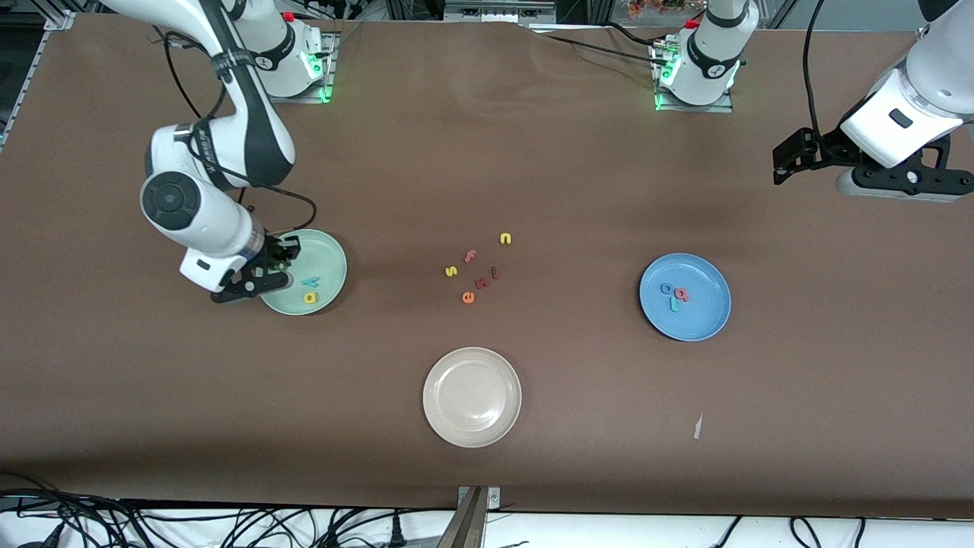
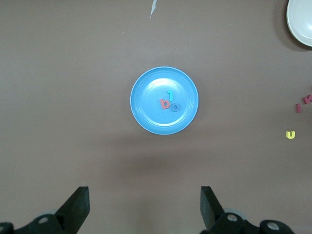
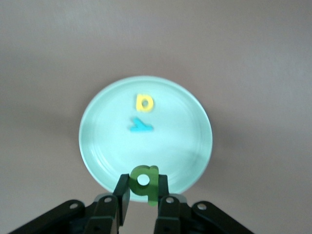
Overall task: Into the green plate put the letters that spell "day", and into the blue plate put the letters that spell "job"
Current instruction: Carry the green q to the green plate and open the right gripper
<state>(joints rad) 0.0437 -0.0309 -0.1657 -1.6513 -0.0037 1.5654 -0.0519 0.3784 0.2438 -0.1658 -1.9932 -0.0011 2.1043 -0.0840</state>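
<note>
Brown table (image 1: 533, 152), right gripper (image 3: 143, 192) clamping green d (image 3: 145, 181), stem hidden

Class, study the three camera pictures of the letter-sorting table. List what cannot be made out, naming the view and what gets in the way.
- Front view: the green d is mostly hidden by the right gripper over the green plate.
- Front view: the loose red letters are too small to read.
- Left wrist view: the beige plate is cut off by the edge.
</note>
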